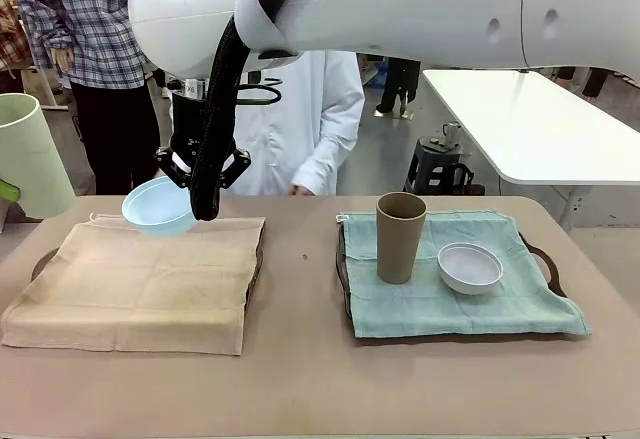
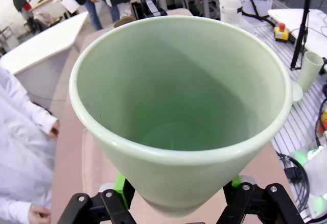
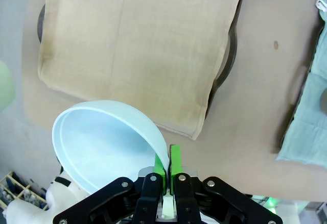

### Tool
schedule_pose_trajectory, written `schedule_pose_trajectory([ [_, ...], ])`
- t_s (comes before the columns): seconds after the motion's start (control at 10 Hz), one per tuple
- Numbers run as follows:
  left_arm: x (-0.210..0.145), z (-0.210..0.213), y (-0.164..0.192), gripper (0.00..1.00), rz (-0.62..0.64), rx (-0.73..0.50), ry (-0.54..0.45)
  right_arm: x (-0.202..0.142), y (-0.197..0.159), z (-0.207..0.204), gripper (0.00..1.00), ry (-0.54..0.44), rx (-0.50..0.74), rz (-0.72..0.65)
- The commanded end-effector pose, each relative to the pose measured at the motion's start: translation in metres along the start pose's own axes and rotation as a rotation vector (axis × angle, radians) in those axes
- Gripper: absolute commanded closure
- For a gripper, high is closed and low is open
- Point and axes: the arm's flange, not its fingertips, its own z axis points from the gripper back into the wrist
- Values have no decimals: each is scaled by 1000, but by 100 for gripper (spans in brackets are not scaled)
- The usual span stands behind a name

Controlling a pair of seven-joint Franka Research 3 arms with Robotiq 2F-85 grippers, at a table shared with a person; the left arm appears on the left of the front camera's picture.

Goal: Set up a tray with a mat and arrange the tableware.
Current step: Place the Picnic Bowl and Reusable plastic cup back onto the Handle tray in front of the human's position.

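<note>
Pale green tumbler (image 2: 179,117): we've got it sitting between the fingers of the left gripper (image 2: 176,196), jaws spread wide around its base with the green pads against the sides. In the left wrist view we're staring straight down into its open mouth. In the front view it's at the far left edge, up off the table (image 1: 300,359).

Light blue bowl (image 1: 158,206): pinched by its rim in the right gripper (image 1: 200,174), jaws squeezed together on the thin wall. It hangs tilted above the far edge of the beige mat, not touching it as far as we can see. The right arm reaches across from the right side to the left half of the table.

Beige mat (image 1: 140,284): spread over the left tray (image 3: 231,55), whose dark rim peeks out at the sides. Nothing sitting on it.

Green mat (image 1: 465,294): laid over the right tray (image 1: 545,259), edges a bit rumpled.

Brown tumbler (image 1: 400,237): upright on the green mat, left-of-centre.

White bowl (image 1: 470,267): on the green mat just beside the brown tumbler, to its right, upright.

Person (image 1: 305,119): white coat, standing at the far side of the table behind the beige mat; one sleeve shows in the left wrist view too.
</note>
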Motion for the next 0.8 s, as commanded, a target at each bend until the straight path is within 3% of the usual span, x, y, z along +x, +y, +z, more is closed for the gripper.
schedule_pose_trajectory([
  [0.0,0,1,-1,100,-17,-2,8,0,0,0,95,0,0,0],
  [0.1,0,0,0,18,0,0,0,9,-6,-6,95,-56,12,3],
  [0.4,-51,-23,31,18,-2,4,-34,46,-25,-50,95,-103,1,-46],
  [0.7,-94,-45,59,18,11,27,-67,82,-29,-97,95,-28,-3,-65],
])
